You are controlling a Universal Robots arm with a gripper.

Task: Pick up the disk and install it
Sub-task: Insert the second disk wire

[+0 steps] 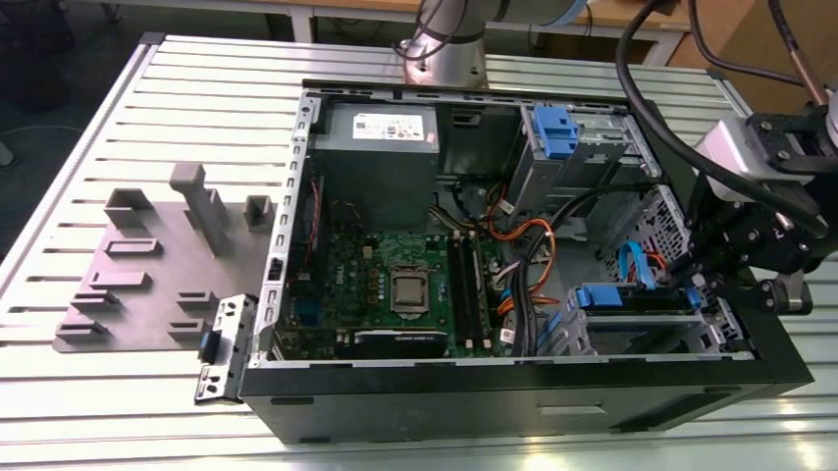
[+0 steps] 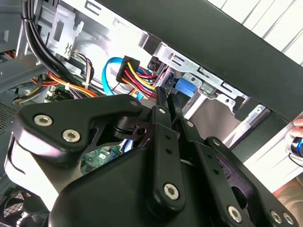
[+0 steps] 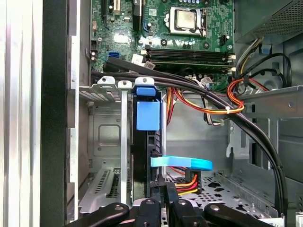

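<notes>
Scene: an open computer case [image 1: 524, 392] lies on its side on a slatted metal table [image 1: 196, 108], with the motherboard [image 1: 392, 285] exposed.

Arm: the robot arm [image 1: 452, 39] rises from the table behind the case; its wrist assembly sits over the case edge at the exterior view's right.

Gripper: the gripper [image 1: 707, 285] is positioned at the lower drive cage [image 1: 642, 324], just beside the case wall. In both wrist views its two black fingers [image 3: 173, 203] lie close together, nearly parallel, pointing into the bay. The tips are visible at the disk, but whether the fingers are clamped on anything, I cannot tell.

Disk: the disk [image 3: 144, 156] stands on edge inside the drive cage, seen as a dark narrow body with its blue carrier tab [image 3: 147, 113] facing out. In the exterior view the blue rail [image 1: 615, 296] shows at the top of the cage. It appears seated in the bay, directly ahead of the fingers.

Cabling: a light-blue data cable [image 3: 182, 163] crosses just in front of the disk near the fingertips; a red, yellow and black power lead [image 2: 137, 78] ends in a connector close by. Thick black cables [image 3: 213, 99] run across the case above the cage.

Other items: a grey power supply [image 1: 380, 132] occupies the far corner; an upper bay holds a second blue carrier [image 1: 556, 132]. A grey fixture plate [image 1: 157, 265] rests on the table at the exterior view's left, apart from the case.
</notes>
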